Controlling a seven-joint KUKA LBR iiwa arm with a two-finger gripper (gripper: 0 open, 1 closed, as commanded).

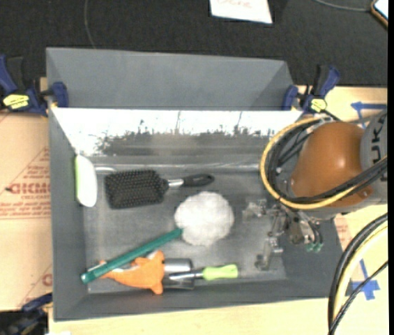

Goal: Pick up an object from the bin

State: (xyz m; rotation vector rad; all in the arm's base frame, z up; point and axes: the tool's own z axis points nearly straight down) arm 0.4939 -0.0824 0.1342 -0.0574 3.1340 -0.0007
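The grey metal bin (169, 82) takes up the middle of the frame; the arm comes in from the right, with its rounded orange wrist cover (330, 160) and a loop of black and yellow cables (275, 166) above the bin's right end. Under that cover the gripper (275, 234) hangs low over bare bin floor at centre right; whether it is apart or together cannot be told from this angle, as its metal parts blur into the grey floor.

The nearest thing to it is the white fluffy round puff (204, 218), just to its left near the middle of the bin and apart from it; up and to the left of the puff lies the black plastic hairbrush (136, 188), bristles up, its handle pointing right; against the left wall lies a pale green and white oblong piece (85, 181), lengthwise along the wall.

Along the lower edge of the floor, a long teal plastic stick (130, 257) slants from lower left up to the puff; beneath it lies an orange fish-shaped soft toy (142, 273); touching the toy's right side is a silver tool with a light green handle (202, 273), lying flat, handle pointing right.
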